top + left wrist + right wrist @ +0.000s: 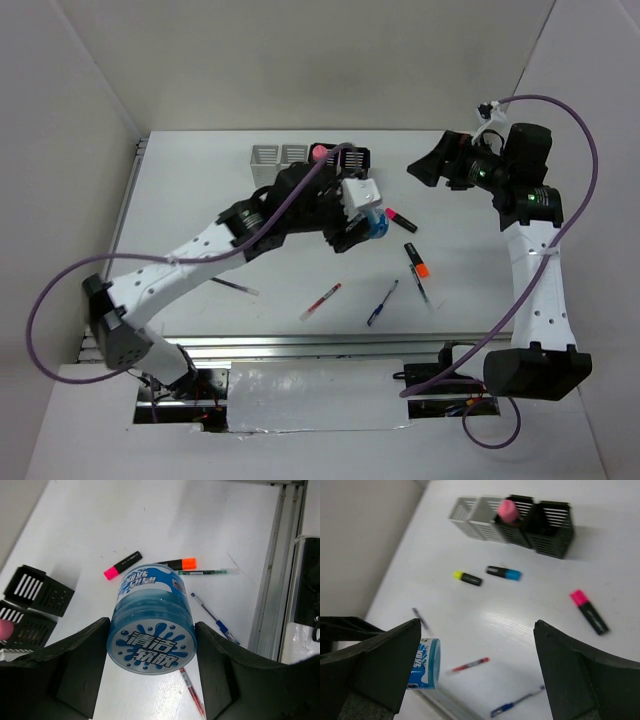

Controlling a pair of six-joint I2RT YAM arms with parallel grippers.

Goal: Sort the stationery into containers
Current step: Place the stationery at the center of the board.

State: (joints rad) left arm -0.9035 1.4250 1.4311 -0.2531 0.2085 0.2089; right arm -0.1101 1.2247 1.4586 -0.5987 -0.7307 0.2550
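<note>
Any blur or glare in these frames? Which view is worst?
Right wrist: soft all over, containers and red pen smeared, glare patch on the table. Left wrist: sharp, blue cylinder label readable between the fingers. Top external: crisp, even light, faint shadows.

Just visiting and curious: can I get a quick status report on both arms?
Left gripper shut on blue cylinder. Right gripper open, empty. Pink-capped cylinder already in a black holder. Pens, highlighters loose on table.
</note>
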